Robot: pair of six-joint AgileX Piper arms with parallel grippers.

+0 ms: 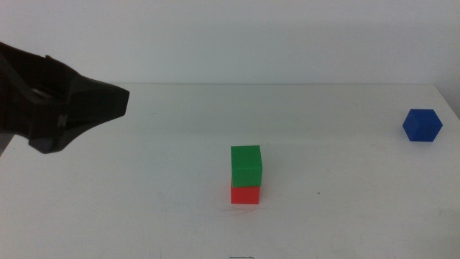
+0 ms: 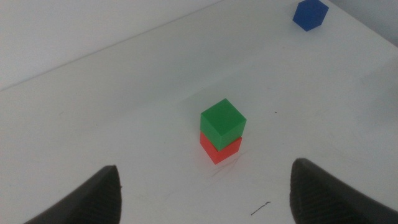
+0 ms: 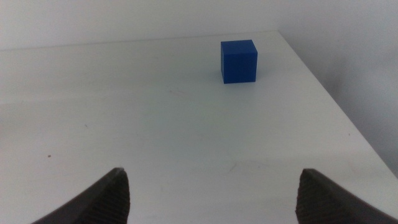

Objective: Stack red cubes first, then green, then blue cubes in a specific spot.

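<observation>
There, the green cube [image 1: 246, 166] was seen stacked on the red cube [image 1: 245, 194], the blue cube [image 1: 422, 125] well apart; the left gripper [image 2: 202, 190] and right gripper [image 3: 211, 193] were spread wide, empty.

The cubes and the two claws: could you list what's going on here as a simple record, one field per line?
red cube: on the white table, bottom of the stack
green cube: sitting on the red cube
blue cube: alone near the table's far right edge, not stacked
left gripper: open, empty, above the table on the left, off from the stack
right gripper: open, empty, facing the blue cube from a distance
stack progress: two of three cubes placed
</observation>
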